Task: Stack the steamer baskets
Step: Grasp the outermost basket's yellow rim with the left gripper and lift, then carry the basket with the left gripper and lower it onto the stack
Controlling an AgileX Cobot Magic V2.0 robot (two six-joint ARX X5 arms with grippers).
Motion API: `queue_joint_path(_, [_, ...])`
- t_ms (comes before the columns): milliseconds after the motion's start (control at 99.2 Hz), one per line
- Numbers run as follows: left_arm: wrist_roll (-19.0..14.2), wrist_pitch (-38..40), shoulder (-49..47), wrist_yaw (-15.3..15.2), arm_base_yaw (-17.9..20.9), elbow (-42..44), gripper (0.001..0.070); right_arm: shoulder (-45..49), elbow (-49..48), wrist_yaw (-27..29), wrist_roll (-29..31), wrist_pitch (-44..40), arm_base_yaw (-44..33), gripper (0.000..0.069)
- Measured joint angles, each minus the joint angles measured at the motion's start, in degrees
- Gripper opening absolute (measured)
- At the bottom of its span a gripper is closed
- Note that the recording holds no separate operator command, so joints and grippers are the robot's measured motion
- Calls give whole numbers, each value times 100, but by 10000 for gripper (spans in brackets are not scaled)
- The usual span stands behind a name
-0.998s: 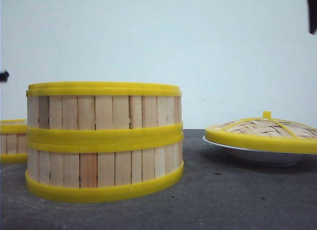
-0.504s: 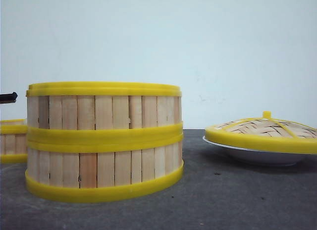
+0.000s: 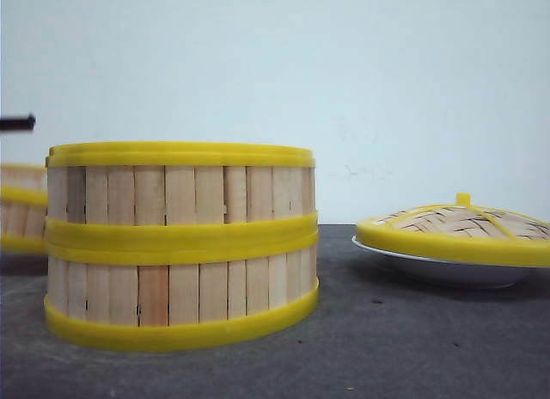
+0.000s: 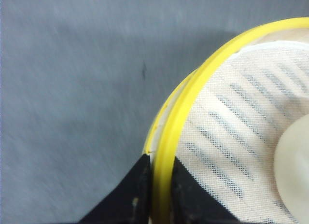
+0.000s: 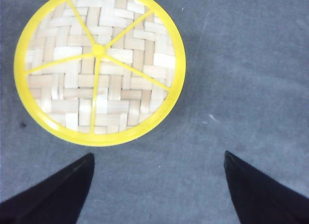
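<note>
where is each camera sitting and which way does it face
Front: low at table height, facing forward at two stacked slatted yellow-banded steamer baskets; little robot shows.
Left wrist: above the left claw, clamped on a third basket's yellow rim.
Right wrist: looking down past the open right claw at the woven domed bamboo lid.
Front and right wrist share the lid.
</note>
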Motion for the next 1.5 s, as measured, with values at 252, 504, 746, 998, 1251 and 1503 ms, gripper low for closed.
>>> queue_joint_path(252, [105, -1456, 0, 592, 20, 1550, 19, -511, -72, 0, -2, -92, 0, 529])
queue_joint_path(504, [144, -2715, -166, 1397, -389, 2240, 19, -719, -74, 2, -28, -90, 0, 529])
queue_joint_path(746, [330, -3473, -756, 1394, -1067, 2214, 19, -713, -76, -46, -133, -85, 0, 529])
queue_joint_path(998, [343, -3130, -1751, 1176, -1661, 1246, 19, -713, -81, -87, -140, -87, 0, 529])
queue_joint_path(1251, [275, -2636, -2302, 1182, -2218, 164, 19, -713, -81, -177, -155, -87, 0, 529])
queue_joint_path(1503, [177, -2133, -2277, 1152, -2529, -557, 19, -713, -81, -177, -155, -90, 0, 529])
